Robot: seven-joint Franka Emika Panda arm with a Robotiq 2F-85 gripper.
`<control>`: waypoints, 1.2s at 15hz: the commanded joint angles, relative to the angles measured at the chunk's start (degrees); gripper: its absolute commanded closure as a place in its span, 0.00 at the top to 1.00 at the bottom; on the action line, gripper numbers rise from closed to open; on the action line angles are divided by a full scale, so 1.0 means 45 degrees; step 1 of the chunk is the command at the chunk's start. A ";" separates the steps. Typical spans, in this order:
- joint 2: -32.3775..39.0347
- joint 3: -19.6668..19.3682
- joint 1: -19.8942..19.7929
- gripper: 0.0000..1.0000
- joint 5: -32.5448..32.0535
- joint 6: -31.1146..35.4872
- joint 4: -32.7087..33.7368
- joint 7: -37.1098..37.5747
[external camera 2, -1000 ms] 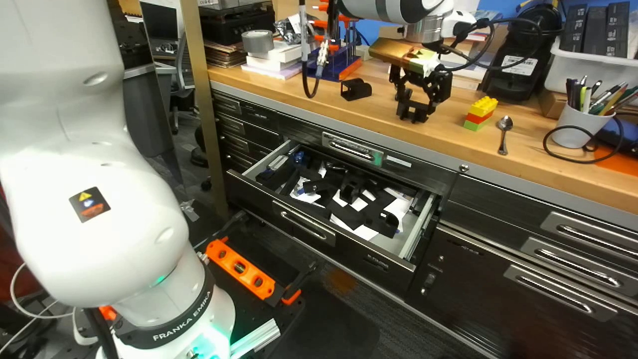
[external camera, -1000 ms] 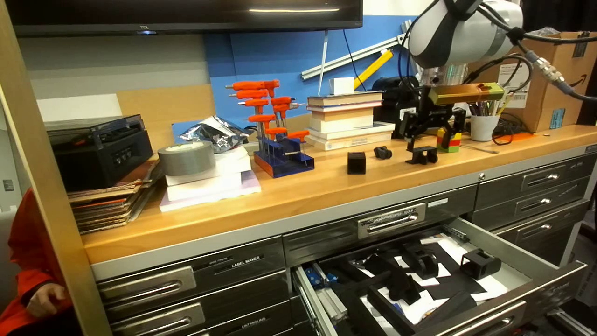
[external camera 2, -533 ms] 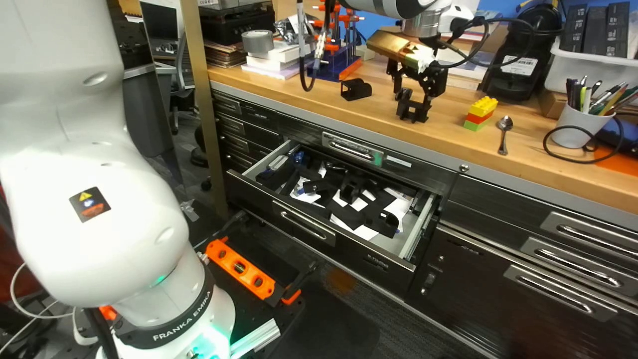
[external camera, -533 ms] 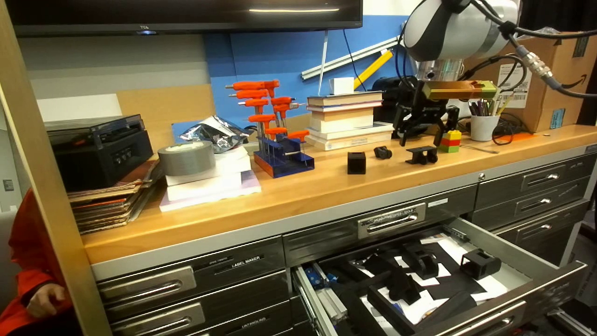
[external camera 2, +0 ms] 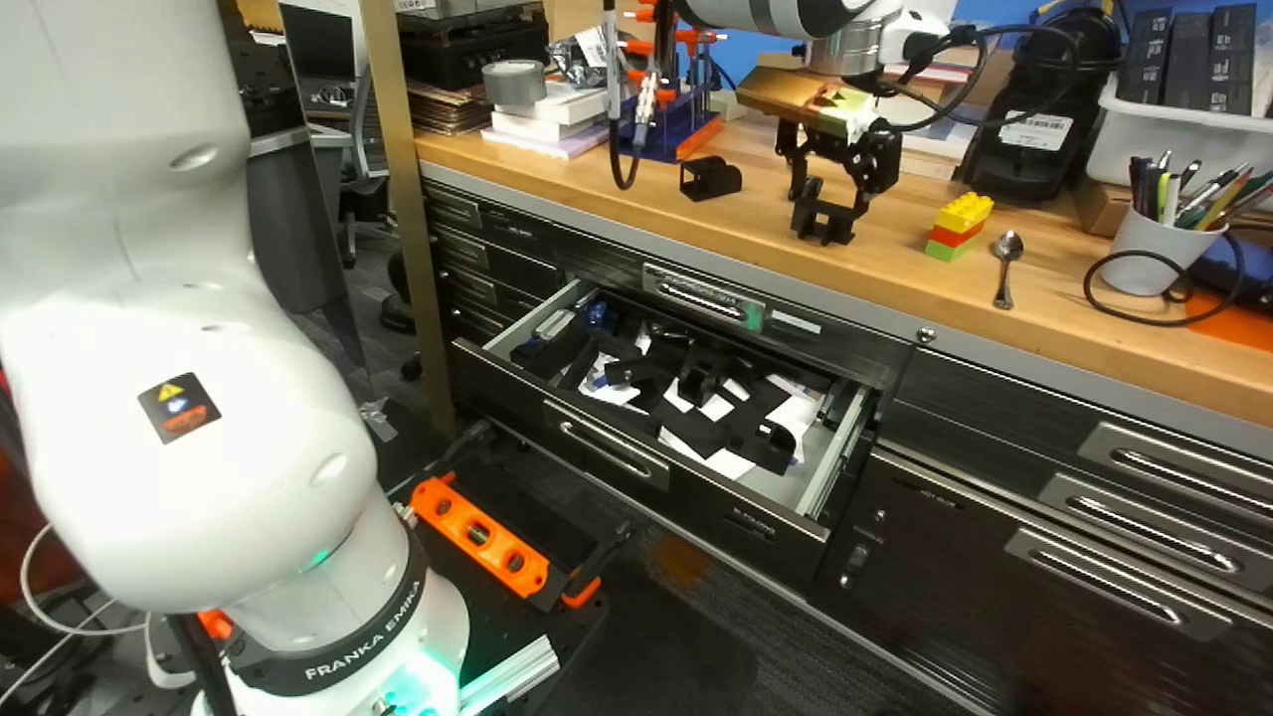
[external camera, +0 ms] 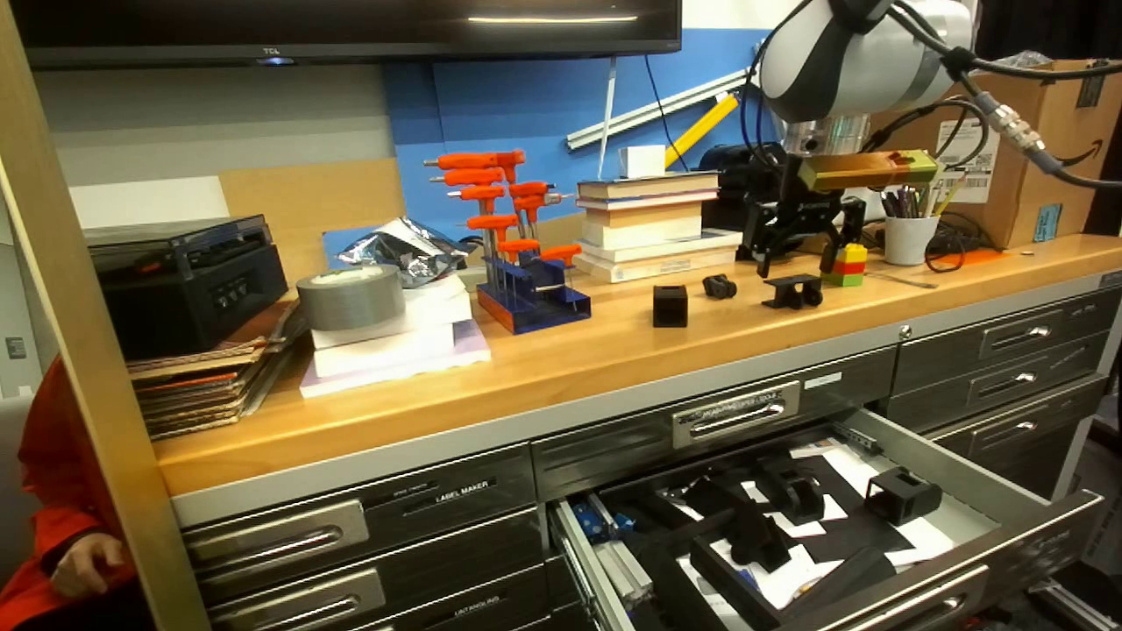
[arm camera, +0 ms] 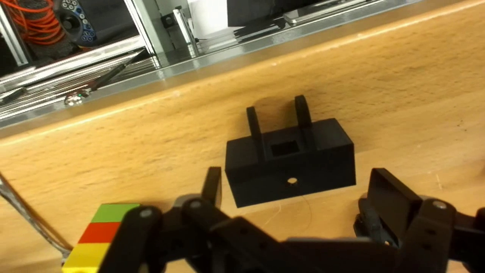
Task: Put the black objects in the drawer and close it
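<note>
The step in hand looks like a pick: the gripper (arm camera: pixel 301 191) hangs over the black two-lugged bracket (arm camera: pixel 290 163) with its jaws well apart, holding nothing. The bracket lies on the wooden benchtop (external camera: pixel 543 377) near the front edge, its lugs pointing toward that edge in the wrist view. (How high the fingertips (arm camera: pixel 390 201) are above it is hard to judge.) Farther toward the front-left corner, as an exterior view shows the bench, sits a hollow black block (external camera: pixel 671 307), with a small black fitting (external camera: pixel 720 287) between it and the bracket, set farther back. Below the front edge the wide drawer (external camera 2: pixel 711 497) stands pulled out, a black slotted block (external camera: pixel 903 498) among its contents; with three pieces up top, closing it has to wait.

The next move likely calls for a slight shift toward the front edge, then a descent until the bracket's two ends sit between the fingers, and a squeeze. The toy-brick stack (arm camera: pixel 96 236) stands near one finger, so a sideways swing could knock it over. Once the grip is firm, the lift should clear the front edge before any release.
</note>
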 commanded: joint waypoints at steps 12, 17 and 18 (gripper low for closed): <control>0.0785 -0.0069 0.0224 1.00 -0.0912 -0.0222 0.0635 -0.0307; 0.1054 -0.0089 0.0219 1.00 -0.0898 -0.0301 0.0860 -0.0364; 0.1109 -0.0093 0.0219 1.00 -0.0904 -0.0323 0.0912 -0.0364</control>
